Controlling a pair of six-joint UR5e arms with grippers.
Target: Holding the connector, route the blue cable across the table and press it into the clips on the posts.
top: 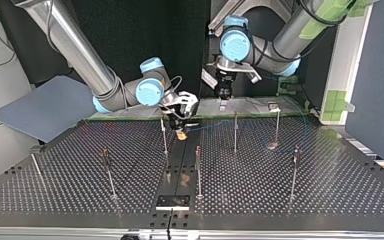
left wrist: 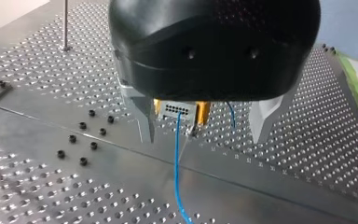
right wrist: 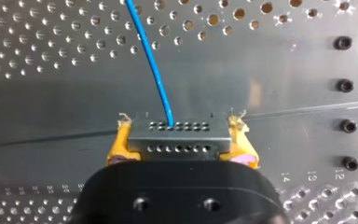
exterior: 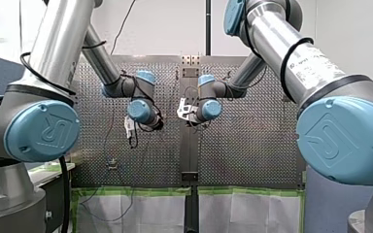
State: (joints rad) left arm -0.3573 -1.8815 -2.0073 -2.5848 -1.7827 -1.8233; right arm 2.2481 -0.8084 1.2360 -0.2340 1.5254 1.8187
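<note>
**Right gripper clamps the connector, left gripper open wide**

The perforated table (top: 290, 200) fills the top view, with a plain metal strip down its middle. Your right arm (top: 75, 47) comes in at that view's left and your left arm (top: 300, 30) at its right. Thin upright posts (top: 198, 172) stand across the table, and some have small clips at the top.

Your right gripper (right wrist: 177, 140) hangs low over the centre strip, near the table's far edge in the top view. Its yellow pads (right wrist: 119, 147) are closed on the two short ends of the connector. The pads sit tight against it with no gap showing.

Your left gripper (left wrist: 205, 135) is at the table's far edge in the top view, apart from the right one. Its metal fingers (left wrist: 145, 123) are spread wide and hold nothing, and their tips hang well above the table. In the left wrist view, the right gripper's pads and the connector show in the gap ahead of those fingers.

The connector (right wrist: 177, 137) is a small grey metal block with two rows of holes, held just above the strip. The blue cable (right wrist: 151, 60) comes out of one hole in its upper row. In the right wrist view it runs away from the gripper over the table. In the top view it shows only faintly, trailing toward the posts at that view's right. You cannot tell from these views whether it sits in any clip.

Small black screws (left wrist: 81, 140) dot the strip beside the left gripper.
</note>
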